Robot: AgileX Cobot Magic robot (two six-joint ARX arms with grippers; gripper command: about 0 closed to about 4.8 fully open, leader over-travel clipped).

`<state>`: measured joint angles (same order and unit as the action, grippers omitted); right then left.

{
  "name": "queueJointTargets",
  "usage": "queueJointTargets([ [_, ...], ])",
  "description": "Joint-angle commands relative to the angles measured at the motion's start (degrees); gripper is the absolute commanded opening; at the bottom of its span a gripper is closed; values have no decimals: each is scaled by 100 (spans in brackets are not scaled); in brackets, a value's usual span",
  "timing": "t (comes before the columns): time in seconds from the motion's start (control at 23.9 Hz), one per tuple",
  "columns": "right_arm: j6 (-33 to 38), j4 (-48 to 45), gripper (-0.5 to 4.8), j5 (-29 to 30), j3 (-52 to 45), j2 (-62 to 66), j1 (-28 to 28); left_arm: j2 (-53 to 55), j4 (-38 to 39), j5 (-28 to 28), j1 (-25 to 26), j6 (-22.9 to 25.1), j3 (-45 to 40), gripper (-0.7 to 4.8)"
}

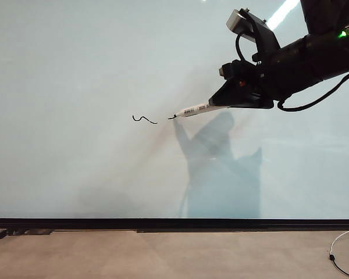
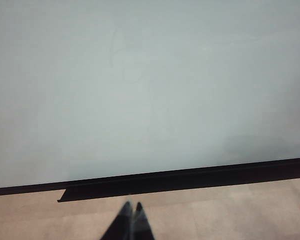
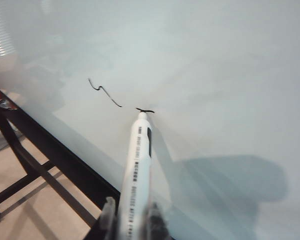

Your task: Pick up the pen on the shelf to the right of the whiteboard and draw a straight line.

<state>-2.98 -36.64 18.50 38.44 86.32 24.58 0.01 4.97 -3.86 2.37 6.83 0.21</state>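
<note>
The right gripper [image 3: 132, 220] is clamped on the pen [image 3: 136, 170], whose tip touches the whiteboard [image 1: 75, 70] beside a short squiggle [image 1: 144, 120]. The left gripper [image 2: 131, 212] hangs low near the board's black bottom strip [image 2: 190, 177], its 2 fingertips pressed together and holding nothing.

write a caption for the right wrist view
Right end effector shut on the pen, tip at the whiteboard beside a short squiggle.

The exterior view faces the whiteboard [image 1: 75, 70] squarely from afar. The right wrist view looks closely along the pen [image 3: 137, 170]; the left wrist view sits low, sharing the board's bottom strip.
</note>
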Motion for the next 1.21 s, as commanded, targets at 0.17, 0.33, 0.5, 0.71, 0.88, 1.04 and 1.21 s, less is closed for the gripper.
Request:
queueJointTargets([
  [0.17,-120,-61,-9,-310,11,-17,-157,0,-74,0,-2,4,20,-5],
  [0.33,-138,35,-9,-308,-98,-74,-487,0,-76,0,-2,4,20,-5],
  [0.5,-181,28,-9,-295,-304,-345,-682,0,-76,-2,-2,4,20,-5],
  [0.71,-203,114,-9,-177,-505,-813,-1110,0,-74,-2,-2,4,20,-5],
  [0.88,-203,216,-9,-179,-695,-1123,-1429,0,-76,-2,-2,4,20,-5],
  [1.04,-199,238,-9,-181,-931,-1432,-1681,0,-76,-2,-2,4,20,-5],
  [1.21,-245,398,-9,-168,-1139,-1762,-1941,0,-74,0,-2,4,20,-5],
])
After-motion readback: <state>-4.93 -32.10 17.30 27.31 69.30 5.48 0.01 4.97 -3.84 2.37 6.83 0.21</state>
